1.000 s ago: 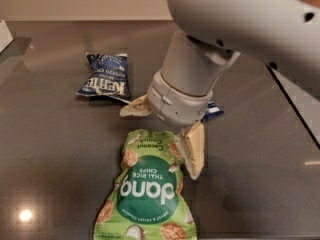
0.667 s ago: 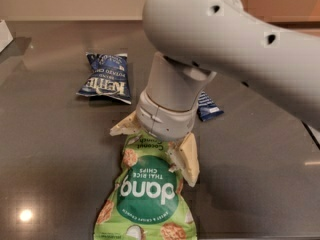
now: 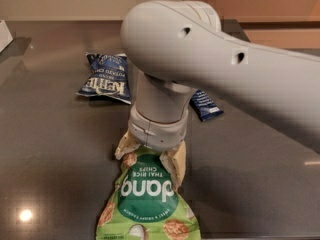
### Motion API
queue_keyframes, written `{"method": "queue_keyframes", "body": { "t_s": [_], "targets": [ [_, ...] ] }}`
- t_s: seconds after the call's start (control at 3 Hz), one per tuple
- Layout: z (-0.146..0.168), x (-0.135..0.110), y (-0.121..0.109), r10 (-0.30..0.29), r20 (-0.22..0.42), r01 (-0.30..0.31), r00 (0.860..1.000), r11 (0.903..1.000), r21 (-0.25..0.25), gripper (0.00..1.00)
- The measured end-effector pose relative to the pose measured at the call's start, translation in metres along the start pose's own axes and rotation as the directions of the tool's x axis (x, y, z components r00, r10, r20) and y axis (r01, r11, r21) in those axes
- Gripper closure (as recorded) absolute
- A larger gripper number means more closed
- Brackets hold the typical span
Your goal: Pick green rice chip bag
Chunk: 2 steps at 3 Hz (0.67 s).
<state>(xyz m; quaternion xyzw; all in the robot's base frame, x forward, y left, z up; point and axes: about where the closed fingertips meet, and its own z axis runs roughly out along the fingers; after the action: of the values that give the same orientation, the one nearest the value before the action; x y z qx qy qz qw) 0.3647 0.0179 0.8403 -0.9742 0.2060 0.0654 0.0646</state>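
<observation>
The green rice chip bag [image 3: 147, 199] lies flat on the dark table [image 3: 50, 149] at the bottom centre, its "dang" logo upside down to the camera. My gripper [image 3: 150, 156] hangs from the big white arm directly over the bag's far end. Its two cream fingers stand apart, one at the bag's left corner [image 3: 123, 146] and one on its right side [image 3: 177, 165], with the bag's top edge between them. The wrist hides the very top of the bag. The fingers are open and straddle the bag.
A dark blue Kettle chip bag [image 3: 106, 79] lies behind and to the left. A small dark blue bar wrapper [image 3: 206, 105] lies behind on the right, partly hidden by the arm. A white object [image 3: 4, 34] sits at the far left edge.
The arm has moved toward the camera and lower, bringing the gripper from behind the green bag down over its far end. The fingers now sit closer together around the bag's top.
</observation>
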Motion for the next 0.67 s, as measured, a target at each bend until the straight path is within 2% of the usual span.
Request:
{"method": "queue_keyframes", "body": {
  "t_s": [0.33, 0.67],
  "targets": [
    [-0.009, 0.000, -0.001, -0.012, -0.002, 0.012, 1.000, 0.9999, -0.002, 0.65],
    [-0.034, 0.002, -0.006, 0.039, 0.057, -0.040, 0.998, 0.9990, 0.018, 0.88]
  ]
}}
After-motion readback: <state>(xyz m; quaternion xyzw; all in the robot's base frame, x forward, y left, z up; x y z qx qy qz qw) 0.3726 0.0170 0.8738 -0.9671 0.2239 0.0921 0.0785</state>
